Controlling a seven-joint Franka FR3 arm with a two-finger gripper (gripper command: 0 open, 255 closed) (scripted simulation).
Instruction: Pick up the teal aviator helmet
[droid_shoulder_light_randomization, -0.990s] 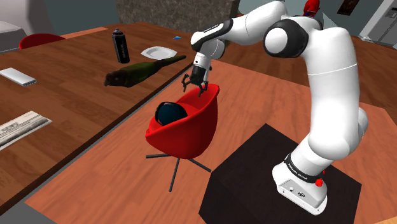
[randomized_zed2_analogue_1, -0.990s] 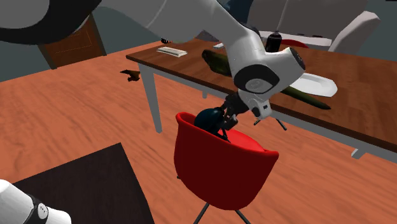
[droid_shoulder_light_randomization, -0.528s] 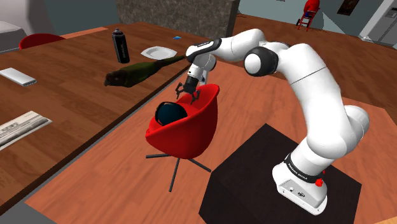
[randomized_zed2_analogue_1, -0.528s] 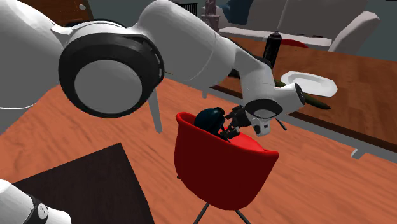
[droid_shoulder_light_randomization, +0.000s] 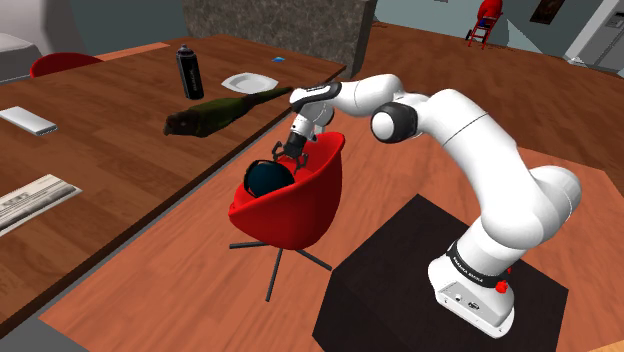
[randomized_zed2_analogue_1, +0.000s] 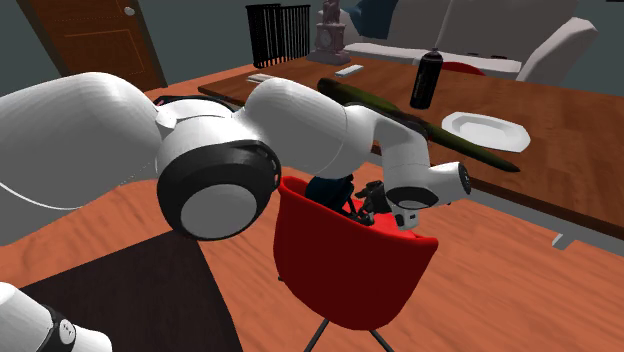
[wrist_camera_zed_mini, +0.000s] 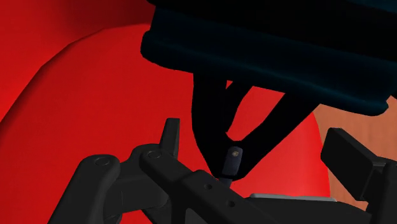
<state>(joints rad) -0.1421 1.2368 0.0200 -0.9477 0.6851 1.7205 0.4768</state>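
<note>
You are working on the final approach, just before the grasp. Beginning at the shoulder view's left, the dark teal helmet (droid_shoulder_light_randomization: 265, 178) is sitting in the seat of the red chair (droid_shoulder_light_randomization: 305, 210), just below and ahead of the gripper (droid_shoulder_light_randomization: 284, 152). The gripper is hanging close over the helmet's edge, inside the curve of the chair's back. Its fingers are standing apart, with nothing clasped between them. In the wrist view the helmet's dark shell is lying just ahead of the fingers. Its strap (wrist_camera_zed_mini: 232, 149) (a thin black V with a small buckle at its tip) is hanging in the gap between them. I cannot tell whether it is touching either finger.

To do this step well, I think you should be aiming at the rim of the shell and not at the strap. The strap looks thin and loose, so it would probably slip or let the helmet swing. Be bringing the hand forward slowly until one finger is passing inside the rim and the other outside, and close only then. The chair's back is standing very near beside the hand, so be watching that the outer finger is not pushing against it, because the chair could shift.
</note>
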